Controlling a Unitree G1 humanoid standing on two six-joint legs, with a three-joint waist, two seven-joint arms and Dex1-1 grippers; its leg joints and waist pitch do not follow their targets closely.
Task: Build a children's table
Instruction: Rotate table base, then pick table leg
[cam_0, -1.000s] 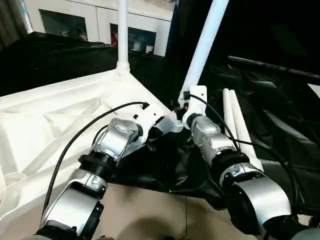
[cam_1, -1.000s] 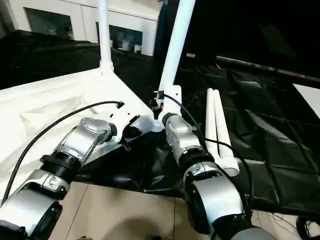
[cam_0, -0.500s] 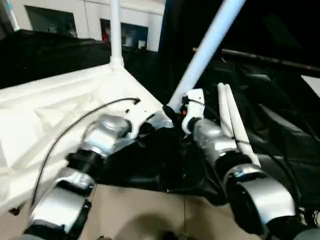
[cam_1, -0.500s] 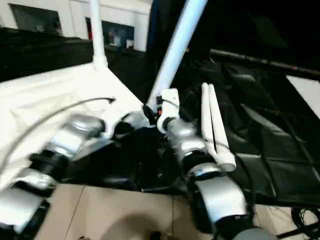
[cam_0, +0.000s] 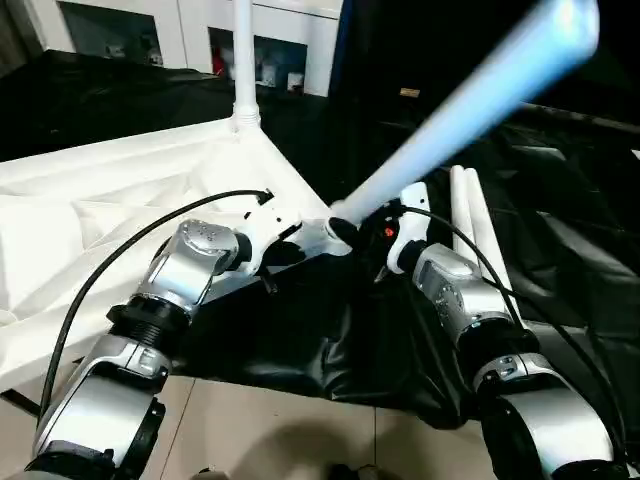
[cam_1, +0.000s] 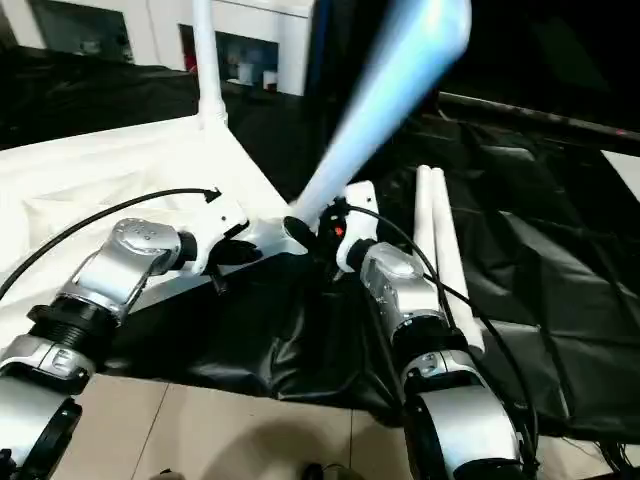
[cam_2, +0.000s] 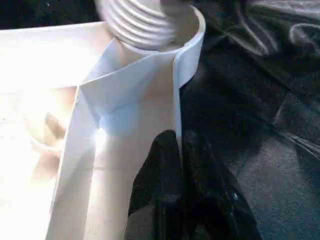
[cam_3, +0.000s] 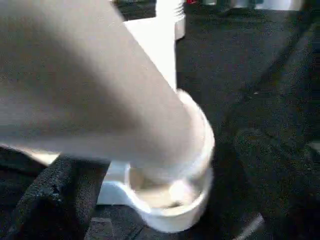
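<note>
The children's table top (cam_0: 110, 190) lies underside up on the left, white and ribbed. One leg (cam_0: 242, 60) stands upright in its far corner socket. A second leg (cam_0: 470, 90) leans far over to the right from the near corner socket (cam_3: 170, 210), with its threaded end (cam_2: 140, 22) sitting crooked in it. My left gripper (cam_2: 175, 165) is shut on the thin rim wall beside that socket. Around the leaning leg's base, my right gripper (cam_3: 165, 190) is open, its fingers (cam_3: 55, 200) well apart from the leg. Two more legs (cam_0: 468, 215) lie side by side on the black cloth.
Crumpled black cloth (cam_0: 570, 210) covers the surface to the right and under the near corner. Beige floor tiles (cam_0: 280, 430) show below my forearms. A white cabinet with glass doors (cam_0: 290, 50) stands at the back.
The right gripper's fingers have spread apart from the leg. The leg in the near socket has tipped from steep to leaning far right. The camera has also shifted.
</note>
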